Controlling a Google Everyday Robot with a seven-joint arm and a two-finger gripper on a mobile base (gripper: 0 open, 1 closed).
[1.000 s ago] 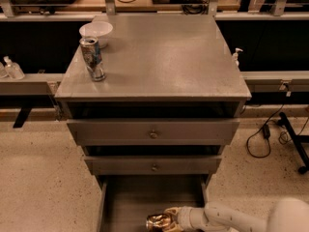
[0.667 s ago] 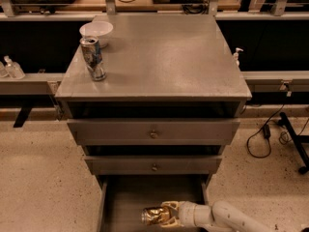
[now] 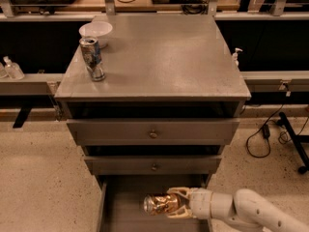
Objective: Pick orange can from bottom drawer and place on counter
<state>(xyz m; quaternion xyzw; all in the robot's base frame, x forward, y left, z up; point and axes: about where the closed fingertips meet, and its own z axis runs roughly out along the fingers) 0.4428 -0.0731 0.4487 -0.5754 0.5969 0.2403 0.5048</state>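
Camera view, the only one:

- bottom drawer (image 3: 120, 204) is pulled out, and its grey tray shows below the two shut knobbed drawers.
- arm (image 3: 251, 210) comes in from lower right, low and roughly level.
- jaws are above the open drawer, right of centre, closed around the orange can (image 3: 161, 203). One finger lies along the can's upper side and one along the lower. The gap between them is only the can's width.
- the can is sideways with its silver end pointing left, away from the wrist. That fits a side-on grasp on the body, with the can's axis in line with the forearm.
- the can is clear of the drawer floor, not resting on it.
- desk (image 3: 164, 62), i.e. the cabinet top and the drop target, has a blue-and-silver can (image 3: 92, 58) upright near the front-left corner and a white bowl (image 3: 95, 31) just behind it. Centre and right of the desk are bare grey.

My read:
- the grasp and lift-out are done, and placing is not yet done.
- next, the can can keep rising straight up, in front of the middle drawer (image 3: 154, 165) front.
- the wrist needs to rotate so the can lands upright. Aim centre or right, well apart from the other can.
- risk: the label looks crinkled, so the wall is thin and could dent or slip during rotation.
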